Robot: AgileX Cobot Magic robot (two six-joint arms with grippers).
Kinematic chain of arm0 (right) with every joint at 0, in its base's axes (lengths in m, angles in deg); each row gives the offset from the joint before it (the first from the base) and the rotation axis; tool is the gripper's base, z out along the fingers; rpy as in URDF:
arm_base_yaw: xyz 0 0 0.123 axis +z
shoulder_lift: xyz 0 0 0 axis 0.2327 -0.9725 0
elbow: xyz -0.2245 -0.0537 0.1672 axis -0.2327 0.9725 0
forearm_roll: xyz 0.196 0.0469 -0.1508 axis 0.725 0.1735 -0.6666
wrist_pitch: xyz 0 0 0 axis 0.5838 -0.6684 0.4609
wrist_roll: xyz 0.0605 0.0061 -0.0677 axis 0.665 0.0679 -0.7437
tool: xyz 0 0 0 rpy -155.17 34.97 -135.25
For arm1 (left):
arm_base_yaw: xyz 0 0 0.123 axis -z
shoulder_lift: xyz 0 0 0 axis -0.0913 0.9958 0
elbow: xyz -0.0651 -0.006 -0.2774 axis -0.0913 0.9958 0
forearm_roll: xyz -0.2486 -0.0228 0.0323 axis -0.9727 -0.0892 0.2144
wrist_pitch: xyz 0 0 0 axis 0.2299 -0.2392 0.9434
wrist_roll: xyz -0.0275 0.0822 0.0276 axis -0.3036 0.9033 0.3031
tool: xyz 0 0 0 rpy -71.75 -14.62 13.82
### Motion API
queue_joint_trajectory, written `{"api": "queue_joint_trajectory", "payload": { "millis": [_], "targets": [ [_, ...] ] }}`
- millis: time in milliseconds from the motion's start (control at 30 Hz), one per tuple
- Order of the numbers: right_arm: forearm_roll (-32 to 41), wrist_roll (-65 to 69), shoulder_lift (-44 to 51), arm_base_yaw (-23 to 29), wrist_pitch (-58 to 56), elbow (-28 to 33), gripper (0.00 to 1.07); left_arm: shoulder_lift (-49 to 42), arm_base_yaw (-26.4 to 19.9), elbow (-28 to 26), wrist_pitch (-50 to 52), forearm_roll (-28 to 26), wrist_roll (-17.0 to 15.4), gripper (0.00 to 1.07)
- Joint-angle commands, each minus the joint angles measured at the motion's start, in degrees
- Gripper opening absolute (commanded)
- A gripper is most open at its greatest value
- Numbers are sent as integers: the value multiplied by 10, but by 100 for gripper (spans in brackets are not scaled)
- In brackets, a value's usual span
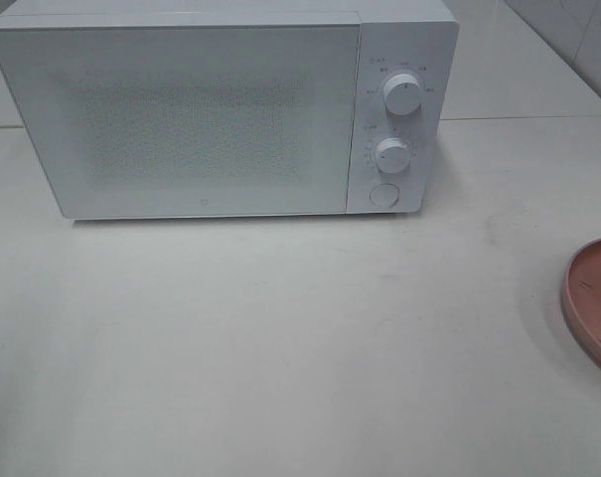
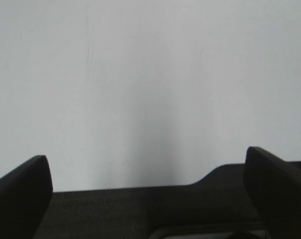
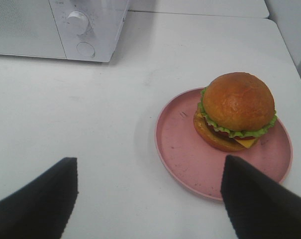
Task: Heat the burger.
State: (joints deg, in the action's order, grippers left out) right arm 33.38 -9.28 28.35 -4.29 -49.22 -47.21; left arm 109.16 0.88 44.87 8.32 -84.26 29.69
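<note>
Microwave (image 1: 181, 119) door shut, burger (image 3: 236, 110) sitting on the pink plate (image 3: 182, 149) well apart from it, right gripper (image 3: 149, 199) hovering near with jaws apart, left gripper (image 2: 148, 191) likewise spread: door probably needs opening first.

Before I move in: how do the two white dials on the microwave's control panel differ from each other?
The upper dial sits near the panel's top and looks a little larger; the lower dial sits below it, just above the round button. The upper dial's pointer ridge reads fairly clearly; the lower dial's is harder to make out. Both are round, white, and ringed by faint markings on the microwave, whose door is closed.
</note>
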Motion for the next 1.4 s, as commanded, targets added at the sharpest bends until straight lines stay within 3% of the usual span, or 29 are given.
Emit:
{"api": "queue_joint_trajectory", "payload": {
  "millis": [33, 233, 567, 1400],
  "targets": [
    [0, -1, 15, -5, 3, 1, 76, -58, -2, 19, 25, -7, -3, 101],
    [0, -1, 15, -5, 3, 1, 76, -172, -2, 37, 40, 2, -5, 101],
    [0, -1, 15, -5, 3, 1, 76, -266, -2, 36, 40, 8, -5, 101],
    [0, -1, 15, -5, 3, 1, 76, -264, -2, 36, 40, 8, -5, 100]
  ]
}}
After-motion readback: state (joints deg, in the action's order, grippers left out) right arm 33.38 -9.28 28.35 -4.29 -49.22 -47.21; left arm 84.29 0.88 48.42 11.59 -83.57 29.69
